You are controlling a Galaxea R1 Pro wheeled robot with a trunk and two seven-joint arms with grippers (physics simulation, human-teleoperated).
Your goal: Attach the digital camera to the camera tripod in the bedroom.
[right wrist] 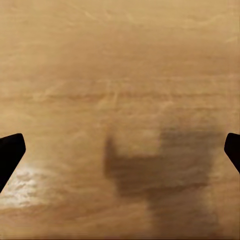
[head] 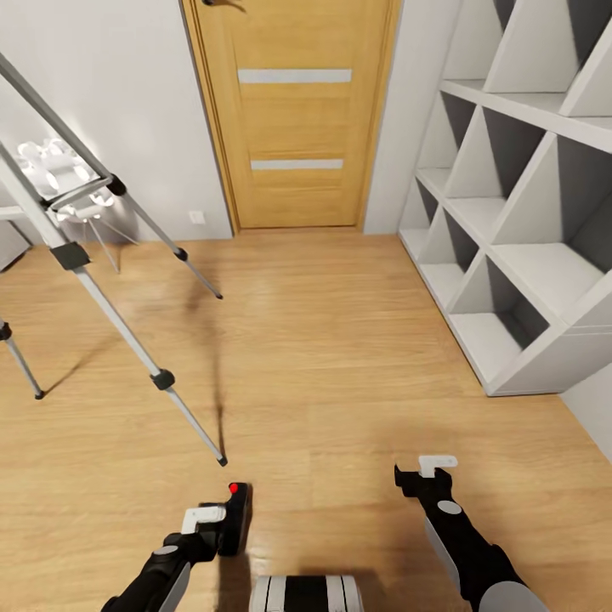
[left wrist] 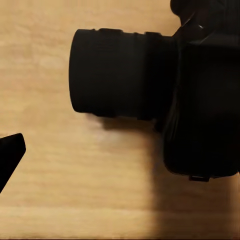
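The black digital camera (head: 235, 514) with its red dot is at the bottom of the head view, right against my left gripper (head: 218, 522). In the left wrist view the camera (left wrist: 200, 100) is large, with a tight shadow on the plank floor. Its lens barrel points toward my one visible fingertip (left wrist: 10, 152), which stands well apart from it. The camera body covers the other finger, and the gripper (left wrist: 120, 152) looks open. The camera tripod (head: 76, 255) stands at the left, its nearest foot (head: 223, 461) just ahead of the camera. My right gripper (head: 422, 476) hangs open over bare floor (right wrist: 120, 150).
The oak door (head: 293, 119) with frosted strips is straight ahead in the grey wall. White cube shelves (head: 518, 212) line the right side. A small white spiky lamp (head: 55, 170) stands behind the tripod legs. My own base (head: 306, 595) shows at the bottom edge.
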